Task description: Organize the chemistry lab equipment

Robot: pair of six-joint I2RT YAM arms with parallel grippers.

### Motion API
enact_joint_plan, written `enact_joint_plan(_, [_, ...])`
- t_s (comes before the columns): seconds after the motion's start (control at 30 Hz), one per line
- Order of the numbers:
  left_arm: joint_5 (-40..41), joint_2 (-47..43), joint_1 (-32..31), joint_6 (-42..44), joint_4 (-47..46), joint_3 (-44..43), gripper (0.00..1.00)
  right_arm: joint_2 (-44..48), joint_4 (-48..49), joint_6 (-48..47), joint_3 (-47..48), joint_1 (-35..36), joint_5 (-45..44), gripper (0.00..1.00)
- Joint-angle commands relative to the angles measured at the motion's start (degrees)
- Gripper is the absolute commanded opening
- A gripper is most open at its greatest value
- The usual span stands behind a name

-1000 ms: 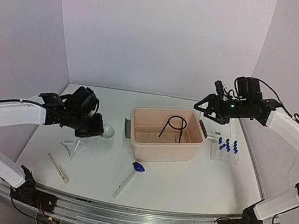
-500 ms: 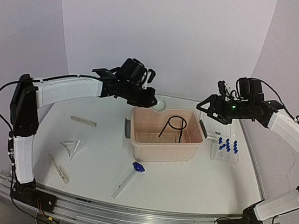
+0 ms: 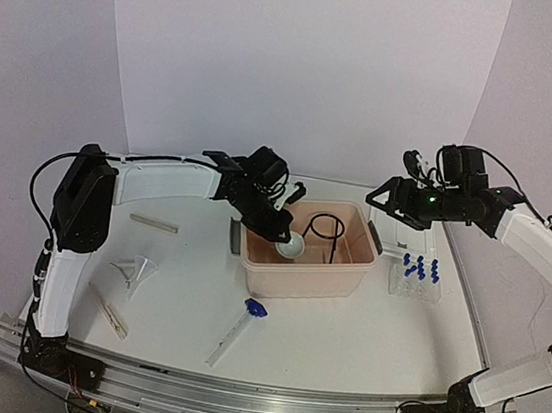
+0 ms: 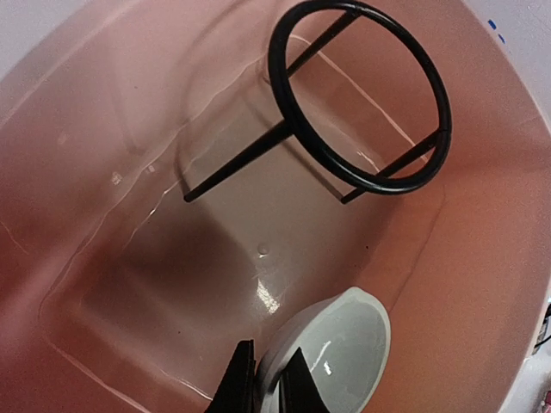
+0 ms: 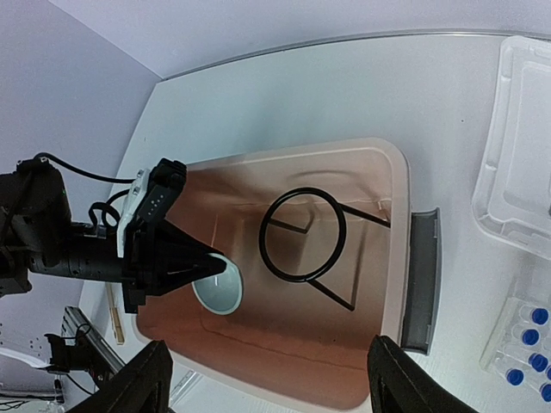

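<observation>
Black wire ring stand [image 4: 288, 129] sits upright inside beige tub [image 4: 103, 112].

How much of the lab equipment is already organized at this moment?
Done: the black ring stand sits in the beige tub. In hand: the left gripper holds a small white dish inside it. Left on the table: funnel, wooden clamp, glass rod, blue-based measuring cylinder, tube rack. The right gripper is open, empty.

Soft, even light from above fills the top view. The white table [image 3: 184, 296] is bright, with only faint shadows beside the things on it, and the rail [image 3: 233, 395] bows along the bottom edge. In the left wrist view, small glare spots sit on the floor of the beige tub [image 4: 103, 112] and on the glossy white dish [image 4: 340, 344]. In the right wrist view, the right gripper's fingers [image 5: 142, 379] are dark and blurred.
</observation>
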State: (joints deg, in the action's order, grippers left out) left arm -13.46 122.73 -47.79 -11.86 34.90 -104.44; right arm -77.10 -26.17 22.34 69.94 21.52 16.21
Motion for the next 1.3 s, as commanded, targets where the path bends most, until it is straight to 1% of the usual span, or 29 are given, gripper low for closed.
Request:
enact_joint_plan(0.0, [-0.91, 3.01, -0.68, 3.97, 2.48, -3.96, 0.00, 1.43, 1.16, -1.44, -0.17, -0.11, -1.57, 0.75])
enact_joint_plan(0.13, [5.86, 4.82, -0.66, 0.71, 3.48, -5.60, 0.00, 1.42, 1.12, -1.44, -0.17, -0.15, -1.50, 0.75])
enact_joint_plan(0.3, [11.52, 6.26, -0.72, -3.96, 3.57, -5.91, 0.00, 1.98, 1.12, -1.34, -0.63, -0.10, -2.44, 0.75])
enact_joint_plan(0.43, [12.92, 6.04, -0.74, -6.14, 2.04, -4.84, 0.00, 2.66, 1.20, -1.13, -1.09, -0.14, -3.20, 0.75])
enact_joint_plan(0.47, [15.15, 6.09, -0.73, -7.05, 1.69, -4.98, 0.00, 2.73, 1.21, -1.10, -1.16, -0.16, -3.29, 0.75])
enact_joint_plan(0.63, [17.37, 8.24, -0.81, -14.34, 0.93, -7.08, 0.01, 2.66, 1.21, -0.52, -1.08, -0.16, -3.38, 0.75])
enact_joint_plan(0.77, [20.60, 11.31, -0.82, -19.73, 3.33, -10.97, 0.01, 2.54, 1.21, -0.17, -0.96, -0.11, -3.47, 0.75])
enact_joint_plan(0.87, [22.72, 12.58, -0.83, -21.70, 4.91, -13.19, 0.02, 2.66, 1.14, 0.04, -0.87, -0.16, -3.47, 0.75])
enact_joint_plan(0.97, [24.13, 12.80, -0.81, -22.13, 5.03, -13.42, 0.07, 2.93, 1.21, 0.15, -0.89, -0.12, -3.65, 0.75])
enact_joint_plan(1.07, [24.74, 13.28, -0.81, -22.51, 5.29, -13.63, 0.09, 3.16, 1.21, 0.16, -1.05, -0.13, -4.11, 0.75])
enact_joint_plan(1.27, [25.66, 14.54, -0.81, -22.65, 6.72, -14.87, 0.18, 3.08, 1.21, 0.16, -1.04, -0.13, -4.70, 0.75])
